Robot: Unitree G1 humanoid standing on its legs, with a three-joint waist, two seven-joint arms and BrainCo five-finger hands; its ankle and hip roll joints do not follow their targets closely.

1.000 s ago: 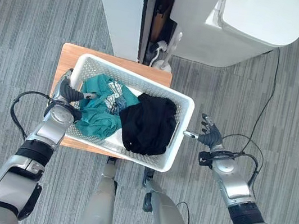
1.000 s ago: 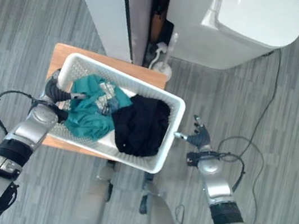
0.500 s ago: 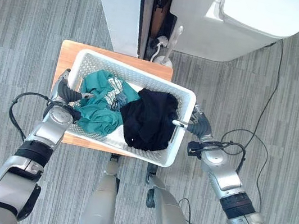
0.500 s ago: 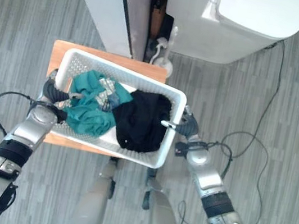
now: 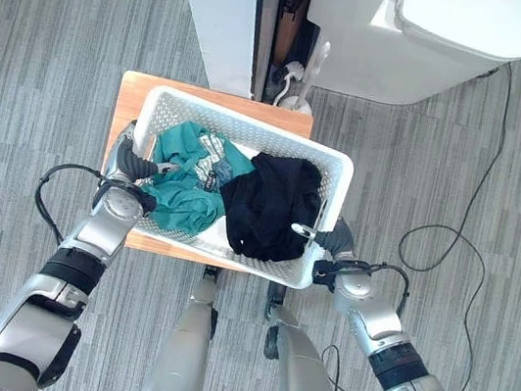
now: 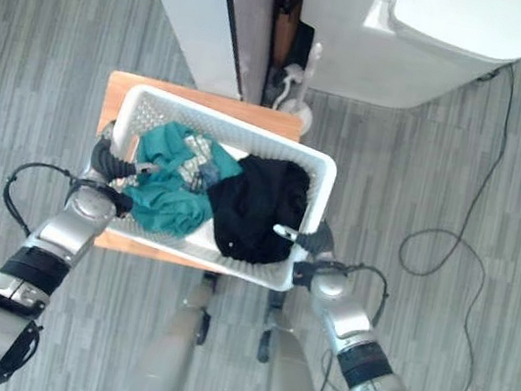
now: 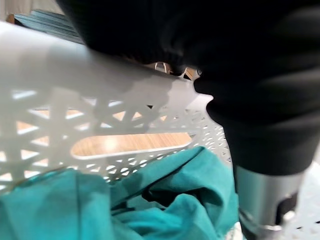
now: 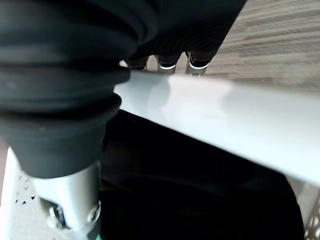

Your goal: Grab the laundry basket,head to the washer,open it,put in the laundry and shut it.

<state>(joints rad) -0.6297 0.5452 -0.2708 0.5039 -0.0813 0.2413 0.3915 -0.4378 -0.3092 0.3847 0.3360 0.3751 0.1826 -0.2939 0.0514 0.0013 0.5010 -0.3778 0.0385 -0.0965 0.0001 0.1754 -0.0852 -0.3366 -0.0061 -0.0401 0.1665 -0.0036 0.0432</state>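
Laundry basket (image 5: 341, 177), white and perforated, sits on a small wooden tabletop (image 5: 133, 96) in the left eye view, with a teal garment (image 5: 179, 195) in its 9 o'clock half and a black garment (image 5: 273, 212) in its 3 o'clock half. The left hand (image 5: 126, 167) is on the rim at 9 o'clock, thumb hooked inside over the teal cloth. The right hand (image 5: 333, 241) is at the corner near 4 o'clock, thumb lying inside over the rim. At 12 o'clock stands a tall white panel (image 5: 220, 11), and at 1 o'clock the white toilet (image 5: 424, 38), its lid down. Between them is a dark gap with a white plug and cord (image 5: 290, 89), just beyond the tabletop's far edge. A thin black cable (image 5: 474, 190) trails over the grey striped floor (image 5: 47, 43) at 3 o'clock, well apart from the basket.

The right eye view gives the same layout: basket rim (image 6: 226, 133), both hands at opposite ends, toilet (image 6: 435, 35) beyond.

In the left wrist view the rim runs under the dark cover; the fingers are hidden beneath it, so I cannot tell their grip. The slot handle (image 7: 130, 145) shows wood through it, teal cloth below.

In the right wrist view the fingers (image 8: 165, 62) stand open beyond the outside of the white rim (image 8: 225, 130) while the thumb (image 8: 70, 200) comes down inside against black cloth, not yet clamping the rim.
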